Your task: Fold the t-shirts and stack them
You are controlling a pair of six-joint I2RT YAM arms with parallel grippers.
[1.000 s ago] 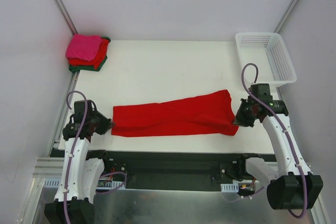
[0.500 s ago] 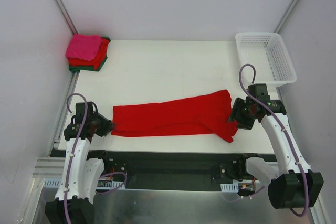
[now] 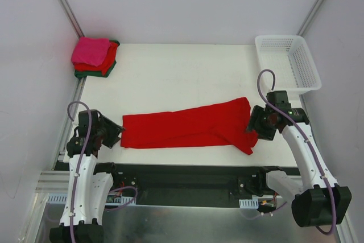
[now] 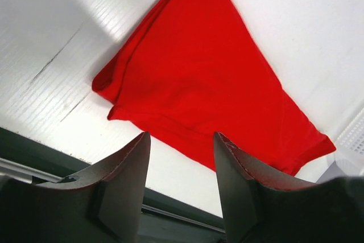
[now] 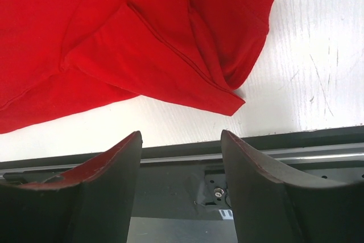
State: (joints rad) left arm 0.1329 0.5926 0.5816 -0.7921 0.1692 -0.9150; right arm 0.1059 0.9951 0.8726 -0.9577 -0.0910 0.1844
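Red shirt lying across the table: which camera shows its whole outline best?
Top external: the red shirt shows whole, end to end. Left wrist sees it lengthwise from its left end, foreshortened; right wrist catches only the right end, cropped.

The setting is a laboratory robot test cell. A white corrugated-plastic table (image 3: 182,78) sits inside plain white enclosure walls (image 3: 187,4) framed by aluminium posts (image 3: 63,4). The left arm (image 3: 85,169) and right arm (image 3: 304,152) are bolted to a black rail (image 3: 187,177) at the near edge, with exposed cabling (image 3: 263,83). A white lattice basket (image 3: 277,38) stands far right. Folded t-shirts (image 3: 94,56) are stacked far left.
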